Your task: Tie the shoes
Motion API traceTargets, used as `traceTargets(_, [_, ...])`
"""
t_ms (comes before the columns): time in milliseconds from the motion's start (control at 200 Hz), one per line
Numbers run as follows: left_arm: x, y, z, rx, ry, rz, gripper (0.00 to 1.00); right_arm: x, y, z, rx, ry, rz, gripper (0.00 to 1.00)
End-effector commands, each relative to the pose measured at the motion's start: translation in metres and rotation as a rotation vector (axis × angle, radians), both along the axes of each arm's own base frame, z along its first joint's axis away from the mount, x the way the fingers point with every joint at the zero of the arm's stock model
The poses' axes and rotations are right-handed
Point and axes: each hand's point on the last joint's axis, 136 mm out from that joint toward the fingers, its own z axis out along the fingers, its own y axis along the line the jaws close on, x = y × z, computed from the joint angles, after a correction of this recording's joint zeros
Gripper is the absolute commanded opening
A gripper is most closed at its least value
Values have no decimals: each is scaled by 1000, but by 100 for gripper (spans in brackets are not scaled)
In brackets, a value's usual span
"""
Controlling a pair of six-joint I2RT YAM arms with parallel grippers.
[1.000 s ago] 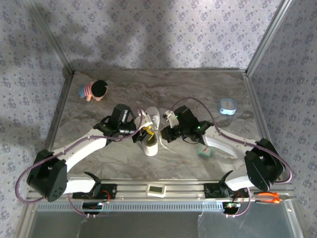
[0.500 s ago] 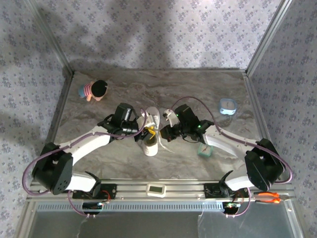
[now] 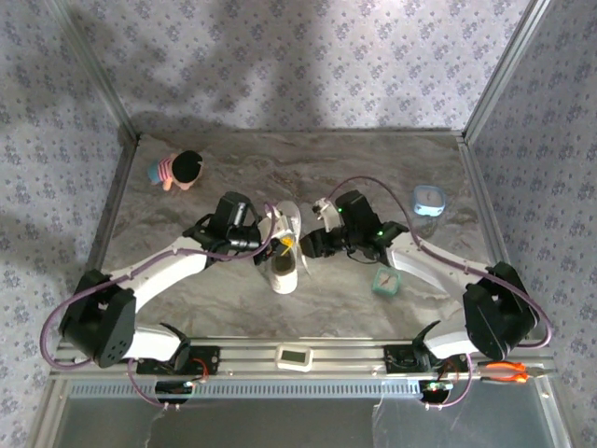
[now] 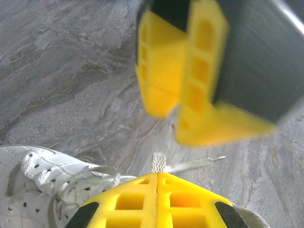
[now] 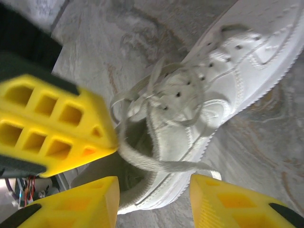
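Working on a sneaker (image 3: pixel 284 266) lying near the middle of the table (image 3: pixel 373 177), somewhat closer to the near edge than the far one. Noting its long axis running from far edge to near edge, toe pointing away, dark opening facing the arms' bases. Flanking it on both sides: left gripper (image 4: pixel 157 183) at its left, right gripper (image 5: pixel 154 184) at its right, both just beside the opening, neither clearly nearer.

Pinching a lace (image 4: pixel 158 163) with the left gripper, fingers pressed flat together, a short end poking out past the tips. Holding the right gripper spread, clamping nothing. Seeing, from the right wrist, a loose strand (image 5: pixel 156 164) draped over the heel opening just ahead of that gap, the sneaker stretching away up and rightward.

Judging the coming move to be turning on that strand: probably closing the right gripper on it, then pulling toward the right edge, across the sneaker's long axis.
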Motion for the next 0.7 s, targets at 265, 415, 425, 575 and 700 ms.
traceTargets(265, [-17, 8, 10, -25, -31, -14, 0, 50, -3, -2, 57, 193, -183, 41])
traceTargets(415, [-17, 10, 12, -24, -35, -7, 0, 50, 24, -19, 38, 249, -132, 41])
traceTargets(425, [-18, 10, 12, -25, -35, -7, 0, 50, 25, -19, 37, 250, -130, 41])
traceTargets(575, [-18, 11, 16, -30, -40, -6, 0, 54, 36, -34, 27, 281, -119, 41])
traceTargets(700, [-19, 13, 17, -30, -39, -3, 0, 56, 38, -41, 18, 293, -113, 41])
